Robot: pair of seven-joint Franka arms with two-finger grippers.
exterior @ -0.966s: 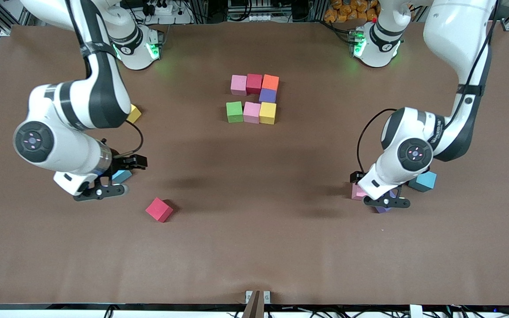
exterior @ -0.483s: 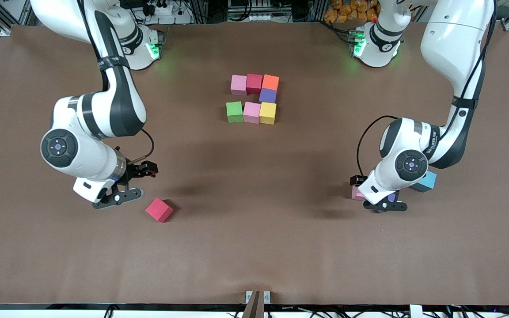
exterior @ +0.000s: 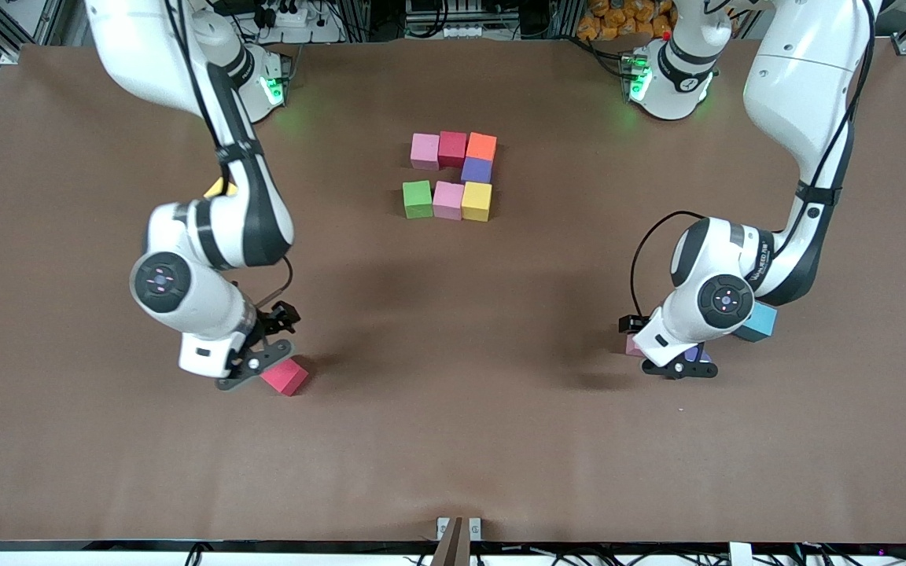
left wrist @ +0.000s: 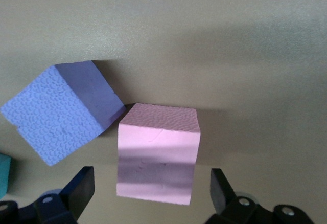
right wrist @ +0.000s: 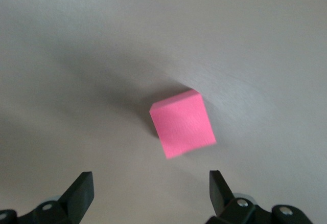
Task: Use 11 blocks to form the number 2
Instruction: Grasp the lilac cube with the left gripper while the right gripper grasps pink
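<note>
Right gripper jaws spread wide, holding nothing, over a loose red block that sits alone toward the right arm's end of the table; in the right wrist view that block lies between and ahead of the two fingertips, not touching them. Left gripper jaws also spread, nothing gripped, low over a loose pink block with a purple block just beside it, corners about touching; a teal block sits close by, partly under the arm. Count in the front view: partial number 2 in mid-table has seven cubes – top row pink, red, orange; one purple under the orange; next row green, pink, yellow. All touching or nearly so. Loose: one red, one pink, one purple, one teal, plus a yellow sliver mostly hidden by the right arm. Visible total: three pink, two red, two purple, two yellow, one each orange, green, teal. Surface is a plain brown table, matte, arm shadows across the middle. Above its top edge: aluminium frame, cables, a power strip, and green lights at both arm bases.
</note>
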